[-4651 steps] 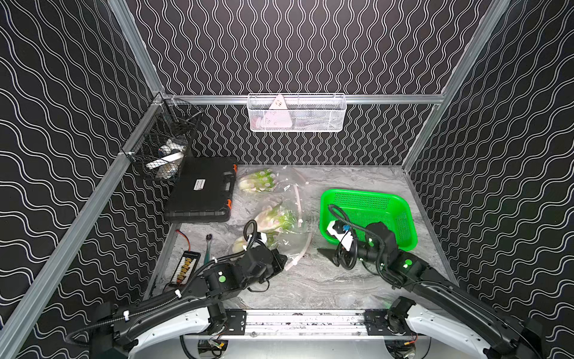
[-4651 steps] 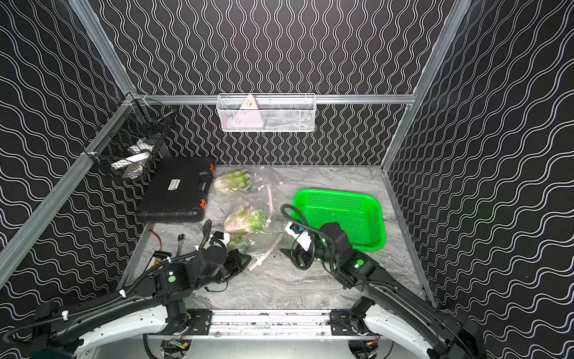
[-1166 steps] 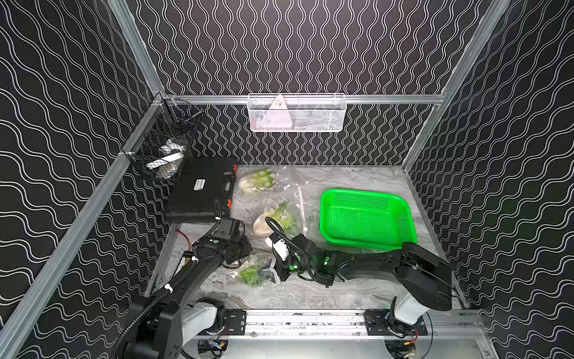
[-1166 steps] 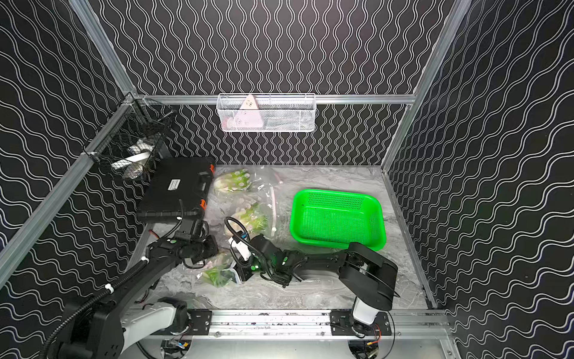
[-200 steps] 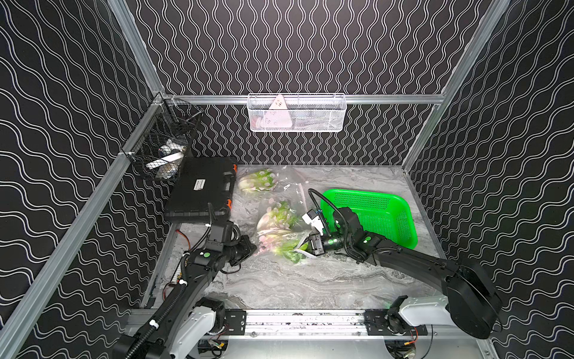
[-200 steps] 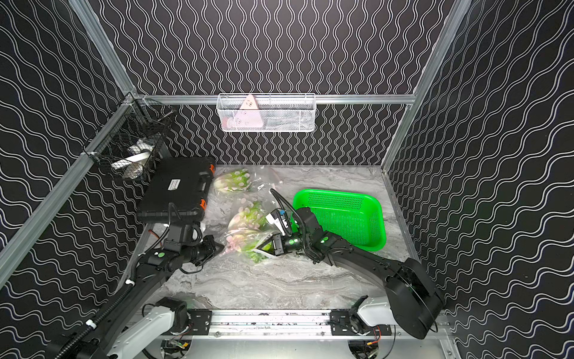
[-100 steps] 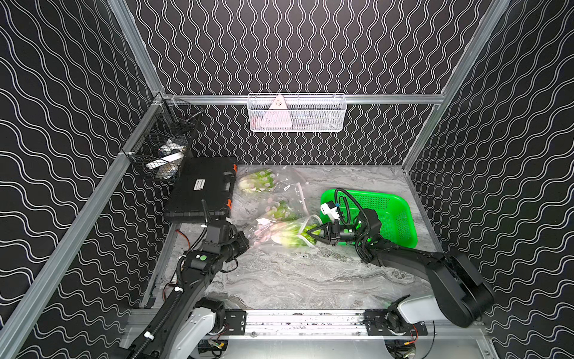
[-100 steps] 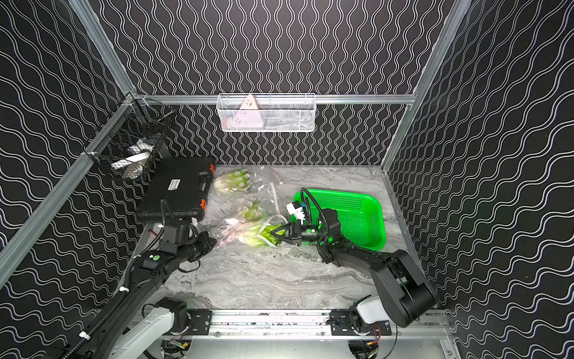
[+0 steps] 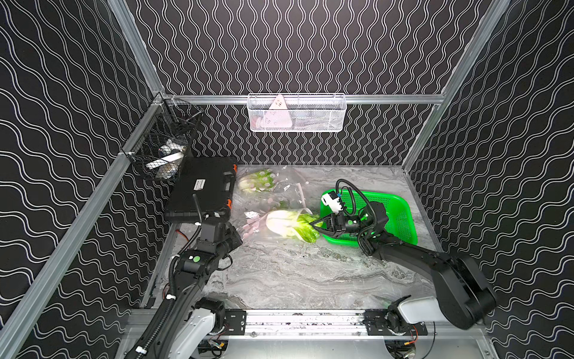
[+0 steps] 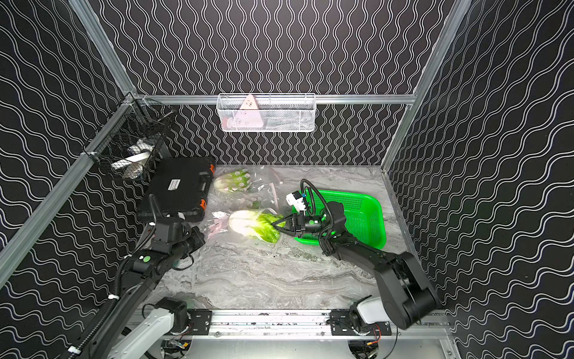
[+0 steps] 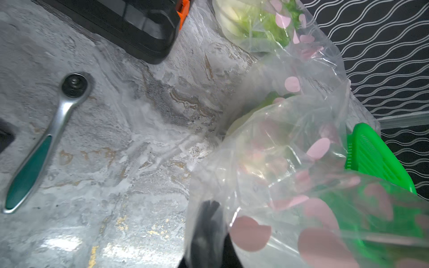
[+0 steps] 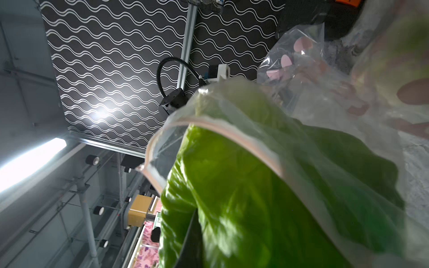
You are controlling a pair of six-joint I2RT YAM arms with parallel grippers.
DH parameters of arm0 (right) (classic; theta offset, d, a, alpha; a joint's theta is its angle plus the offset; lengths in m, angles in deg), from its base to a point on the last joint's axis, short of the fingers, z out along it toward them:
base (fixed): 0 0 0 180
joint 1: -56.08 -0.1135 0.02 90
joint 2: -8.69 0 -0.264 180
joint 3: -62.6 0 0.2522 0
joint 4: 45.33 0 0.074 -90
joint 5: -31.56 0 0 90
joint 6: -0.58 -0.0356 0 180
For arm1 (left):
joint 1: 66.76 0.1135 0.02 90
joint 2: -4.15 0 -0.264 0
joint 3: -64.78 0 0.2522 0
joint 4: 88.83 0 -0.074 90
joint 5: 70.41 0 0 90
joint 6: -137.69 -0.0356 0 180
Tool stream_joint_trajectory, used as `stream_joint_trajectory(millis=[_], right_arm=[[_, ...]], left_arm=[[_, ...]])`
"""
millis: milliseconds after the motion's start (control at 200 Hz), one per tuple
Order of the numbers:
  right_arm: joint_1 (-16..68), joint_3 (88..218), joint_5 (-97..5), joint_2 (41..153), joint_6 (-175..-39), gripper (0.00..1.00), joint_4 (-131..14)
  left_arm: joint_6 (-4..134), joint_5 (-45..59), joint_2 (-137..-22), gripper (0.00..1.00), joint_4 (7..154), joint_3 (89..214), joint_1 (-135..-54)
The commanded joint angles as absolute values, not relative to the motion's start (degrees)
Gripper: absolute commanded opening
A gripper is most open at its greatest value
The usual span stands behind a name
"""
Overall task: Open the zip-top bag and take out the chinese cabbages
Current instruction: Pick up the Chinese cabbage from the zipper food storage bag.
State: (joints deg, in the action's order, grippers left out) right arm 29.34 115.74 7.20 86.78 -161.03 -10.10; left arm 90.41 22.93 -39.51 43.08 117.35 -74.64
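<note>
A clear zip-top bag (image 9: 255, 221) with pink dots lies stretched across the middle of the table. My left gripper (image 9: 239, 231) is shut on its left end; the left wrist view shows its dark fingers (image 11: 209, 222) pinching the film. One of the chinese cabbages (image 9: 287, 228), white base and green leaves, pokes leaf-first out of the bag's mouth (image 12: 232, 137). My right gripper (image 9: 313, 225) is shut on its leaves (image 12: 243, 208), just left of the green basket. Another cabbage (image 9: 256, 183) lies in plastic at the back.
The green basket (image 9: 400, 214) stands on the right, with the right wrist over its near-left corner. A black tool case (image 9: 202, 186) lies at the back left. A ratchet wrench (image 11: 34, 150) lies near the left gripper. Wire baskets (image 9: 296, 113) hang on the walls.
The right gripper has drawn the cabbage up and back toward the basket. The left gripper has pulled the bag's end slightly left and back, so the bag is stretched between them.
</note>
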Motion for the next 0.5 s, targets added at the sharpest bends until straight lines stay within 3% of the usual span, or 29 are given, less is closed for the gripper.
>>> stream_joint_trajectory(millis=[0, 85, 245, 495], right_arm=[[29.7, 120.3, 4.4, 82.4, -141.4, 0.0, -34.9], [29.7, 122.5, 2.7, 80.6, -136.6, 0.0, -41.7], [29.7, 122.4, -2.6, 76.5, -136.0, 0.0, -40.1], [29.7, 127.3, -17.2, 69.6, -126.5, 0.0, -51.0]], left_arm=[[90.1, 33.2, -38.1, 0.0, 38.3, 117.4, -74.3], [90.0, 32.5, -38.5, 0.0, 38.3, 117.2, -74.3], [90.0, 31.0, -40.7, 0.0, 37.6, 116.7, -74.3], [89.9, 29.4, -43.8, 0.0, 38.0, 116.1, -74.3]])
